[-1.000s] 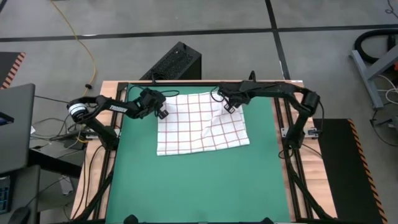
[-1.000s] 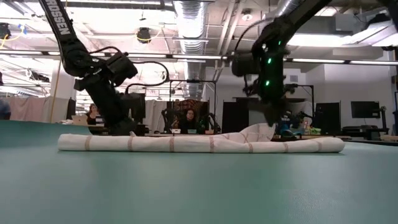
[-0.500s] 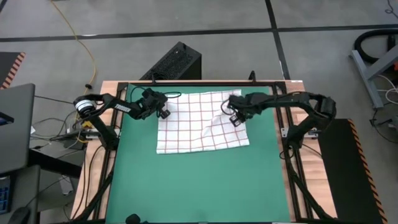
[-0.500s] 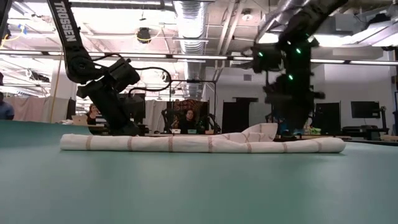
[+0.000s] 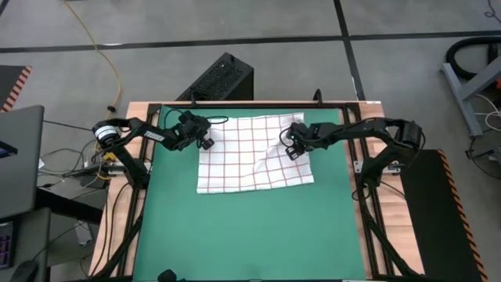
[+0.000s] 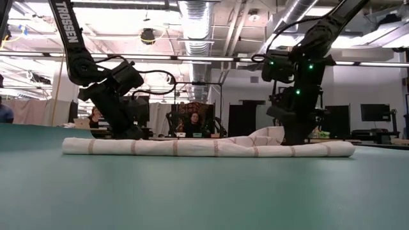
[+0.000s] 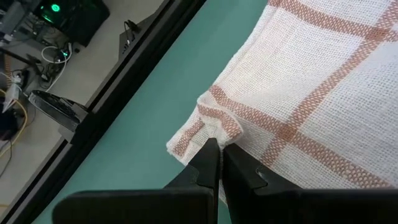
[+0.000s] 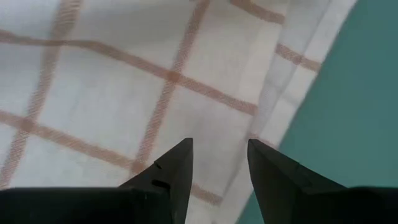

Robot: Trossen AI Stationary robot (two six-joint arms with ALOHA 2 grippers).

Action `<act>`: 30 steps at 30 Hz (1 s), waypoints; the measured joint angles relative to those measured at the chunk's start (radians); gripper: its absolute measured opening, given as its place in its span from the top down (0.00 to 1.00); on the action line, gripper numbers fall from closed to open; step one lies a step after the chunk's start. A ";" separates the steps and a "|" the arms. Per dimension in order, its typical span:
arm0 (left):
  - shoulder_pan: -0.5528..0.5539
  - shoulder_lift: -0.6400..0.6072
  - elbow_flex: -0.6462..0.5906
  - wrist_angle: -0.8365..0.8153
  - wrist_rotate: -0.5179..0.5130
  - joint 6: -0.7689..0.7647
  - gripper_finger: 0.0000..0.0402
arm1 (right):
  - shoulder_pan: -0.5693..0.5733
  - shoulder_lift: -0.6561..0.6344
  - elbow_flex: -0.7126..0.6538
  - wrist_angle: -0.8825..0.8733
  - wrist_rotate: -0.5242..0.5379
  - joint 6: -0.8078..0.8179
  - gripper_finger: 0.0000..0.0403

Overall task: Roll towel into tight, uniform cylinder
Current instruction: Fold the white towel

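While towel [image 5: 254,153] lies spread, unrolled, upper centre of green surface [image 5: 250,227], left end effector [image 5: 205,143] pinches its left corner; right end effector [image 5: 291,150] hovers apart over rumpled right edge. You risk lopsided roll if right misses that fold.

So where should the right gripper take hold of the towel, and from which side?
The right gripper hangs open over the towel. Best seems the raised fold at the far right edge, from above: it stands off the mat, so fingers can straddle it.
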 joint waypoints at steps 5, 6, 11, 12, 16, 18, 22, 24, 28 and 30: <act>0.000 0.000 0.000 -0.001 -0.002 0.000 1.00 | -0.004 0.033 0.002 0.006 0.000 -0.003 0.61; 0.000 0.000 0.000 -0.002 -0.002 0.001 1.00 | -0.006 0.039 0.002 0.009 0.000 -0.004 0.63; 0.000 0.000 0.000 -0.017 -0.003 0.002 1.00 | -0.003 0.048 0.003 0.019 -0.001 -0.006 0.76; 0.000 0.000 0.000 -0.018 -0.002 0.003 1.00 | 0.002 0.044 0.003 0.017 -0.001 -0.009 0.79; 0.000 0.000 0.000 -0.019 -0.002 0.004 1.00 | 0.002 0.029 0.002 0.008 -0.005 -0.019 0.92; 0.000 0.000 0.000 -0.019 -0.002 0.004 1.00 | 0.002 0.024 0.002 0.001 -0.005 -0.021 0.96; 0.000 0.000 0.000 -0.019 -0.003 0.005 1.00 | 0.002 0.024 0.002 -0.016 -0.001 -0.018 0.96; 0.000 0.000 0.000 -0.020 -0.003 0.007 1.00 | 0.002 0.024 0.002 -0.025 0.009 -0.014 0.94; 0.000 0.000 0.000 -0.026 -0.006 0.007 1.00 | 0.002 0.023 0.002 -0.045 0.019 -0.014 0.93; 0.000 0.000 0.000 -0.030 -0.011 0.006 1.00 | 0.005 0.023 0.002 -0.052 0.020 -0.017 0.93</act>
